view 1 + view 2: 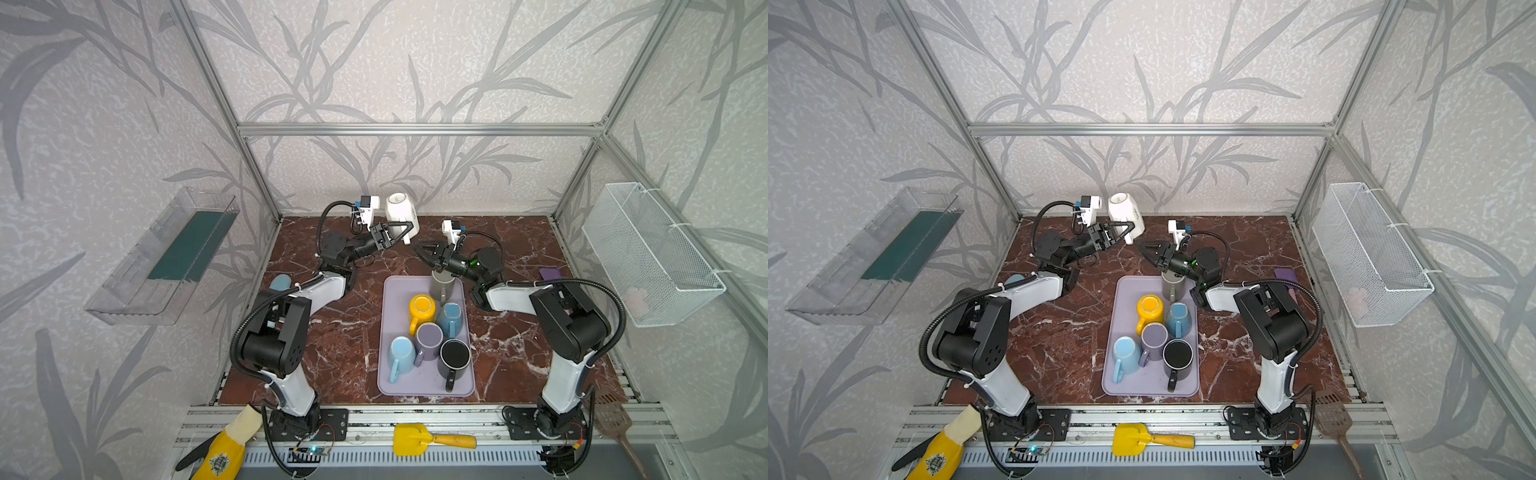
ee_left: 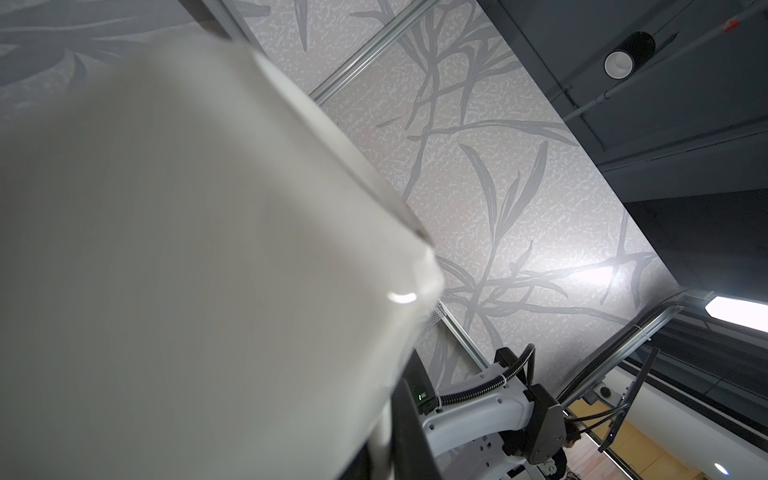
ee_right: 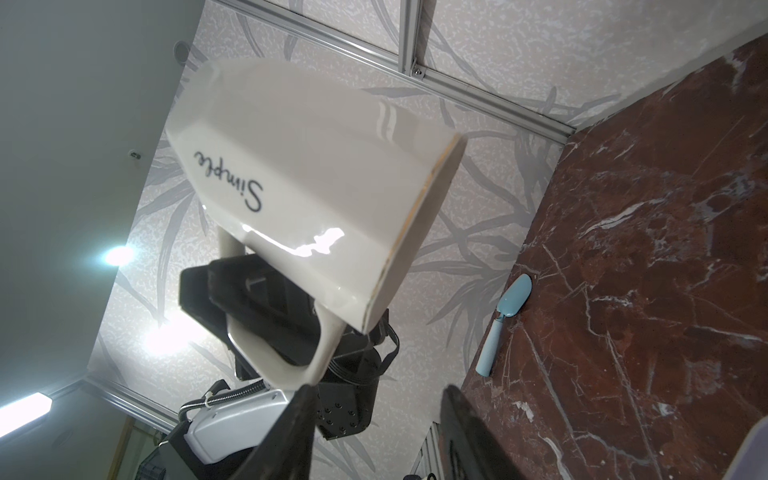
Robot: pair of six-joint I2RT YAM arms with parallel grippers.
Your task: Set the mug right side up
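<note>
While the left fingers point(image 1: 404, 226) pinch the handle point(image 3: 266, 359) of the base-up white mug point(image 1: 400, 210) aloft, the spread right fingers point(image 3: 461, 440) sit just beside its rim.

Both arms have glossy white link shells point(image 1: 328, 291) and matte black joint housings point(image 1: 286, 332). Ribbed black cable conduit point(image 1: 233, 349) runs along each, tied with white zip ties point(image 1: 297, 286). The left gripper point(image 1: 409, 233) and right gripper point(image 1: 419, 250) are black with tapered fingers point(image 3: 469, 436), each topped by a white camera block point(image 1: 369, 203).
</note>
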